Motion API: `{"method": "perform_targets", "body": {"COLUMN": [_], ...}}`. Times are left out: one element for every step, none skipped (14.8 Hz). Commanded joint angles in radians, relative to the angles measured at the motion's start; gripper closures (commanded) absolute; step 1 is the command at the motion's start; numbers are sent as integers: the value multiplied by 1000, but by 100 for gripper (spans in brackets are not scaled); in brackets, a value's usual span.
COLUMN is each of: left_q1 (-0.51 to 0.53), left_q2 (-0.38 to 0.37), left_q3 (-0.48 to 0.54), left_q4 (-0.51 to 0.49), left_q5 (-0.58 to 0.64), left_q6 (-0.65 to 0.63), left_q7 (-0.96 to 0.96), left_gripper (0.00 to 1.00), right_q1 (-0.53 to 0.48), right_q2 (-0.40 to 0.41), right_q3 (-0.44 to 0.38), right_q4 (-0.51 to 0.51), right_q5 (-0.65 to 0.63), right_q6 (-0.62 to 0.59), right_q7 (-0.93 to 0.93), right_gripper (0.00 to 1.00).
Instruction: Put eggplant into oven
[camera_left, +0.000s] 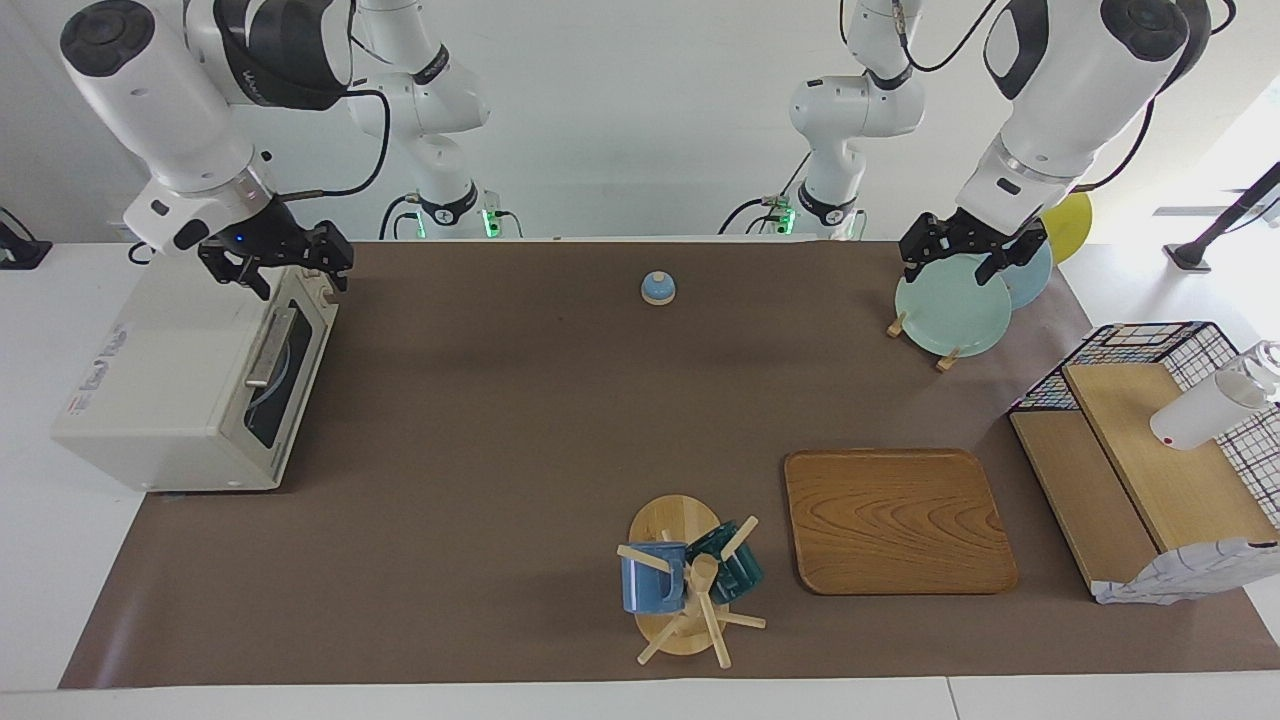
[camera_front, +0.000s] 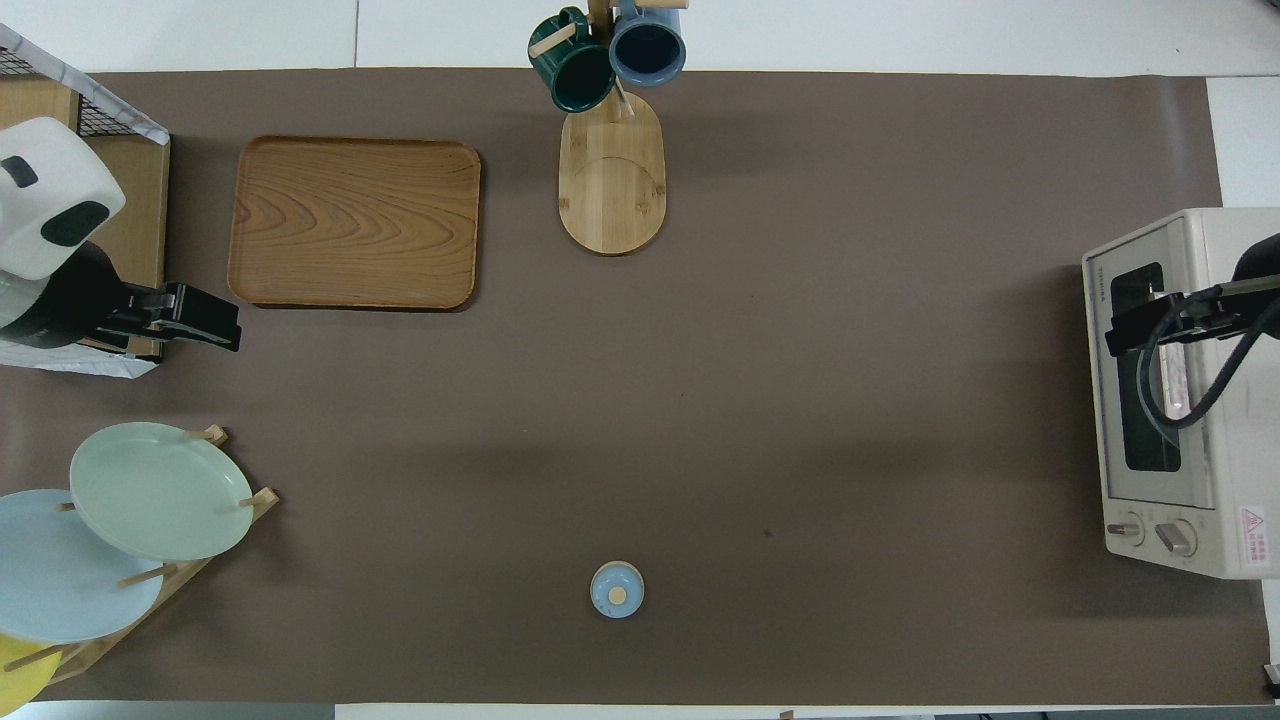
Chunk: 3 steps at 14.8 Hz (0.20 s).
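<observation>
Right gripper (camera_left: 290, 272) hangs over the top of the toaster oven (camera_left: 180, 385), near its middle; fingers spread apart, nothing between them. The oven sits at the right arm's end of the table, door shut, glass front facing the middle of the brown mat (camera_left: 500, 450), knobs at the end nearest the robots. A curved pale-blue shape shows through the glass; can't tell what it is. Eggplant: can't see it in either view.

Left gripper (camera_left: 965, 262) hangs near the plate rack (camera_front: 150, 575) at the left arm's end, fingers apart, empty, a short way off the green plate (camera_left: 952, 305). A blue plate (camera_front: 60, 580) and a yellow one (camera_front: 20, 675) are racked beside the green one.

Also on the mat: small blue lid with a wooden knob (camera_left: 658, 288) near the robots' edge, mid-table. Wooden tray (camera_left: 897, 521) toward the edge away from the robots, and beside it a mug tree (camera_left: 680, 590) holding a blue mug (camera_left: 652, 580) and a dark green one (camera_left: 738, 565). A wire-and-wood shelf (camera_left: 1150, 470) stands partly on the mat at the left arm's end, with a white bottle (camera_left: 1205, 410) lying on it.
</observation>
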<state>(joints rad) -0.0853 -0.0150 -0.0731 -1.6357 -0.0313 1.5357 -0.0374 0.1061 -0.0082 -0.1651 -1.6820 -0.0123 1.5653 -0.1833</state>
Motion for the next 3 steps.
{"method": "perform_targets", "body": {"left_q1": [7, 7, 7], "left_q2": [-6, -6, -6], "left_q3": [-5, -5, -5], "left_q4": [0, 0, 0], "left_q5": [21, 21, 22], "left_q6": [-6, -6, -6], "left_q7": [5, 5, 5], "left_gripper": [0, 0, 0], "right_q1": [0, 0, 0], "right_q2": [-10, -10, -10], "right_q3": [4, 6, 6], "right_q4": [1, 1, 1], "right_q5": [9, 8, 6], "right_q6": [-5, -5, -5], "right_q7": [1, 1, 1], "right_gripper": [0, 0, 0]}}
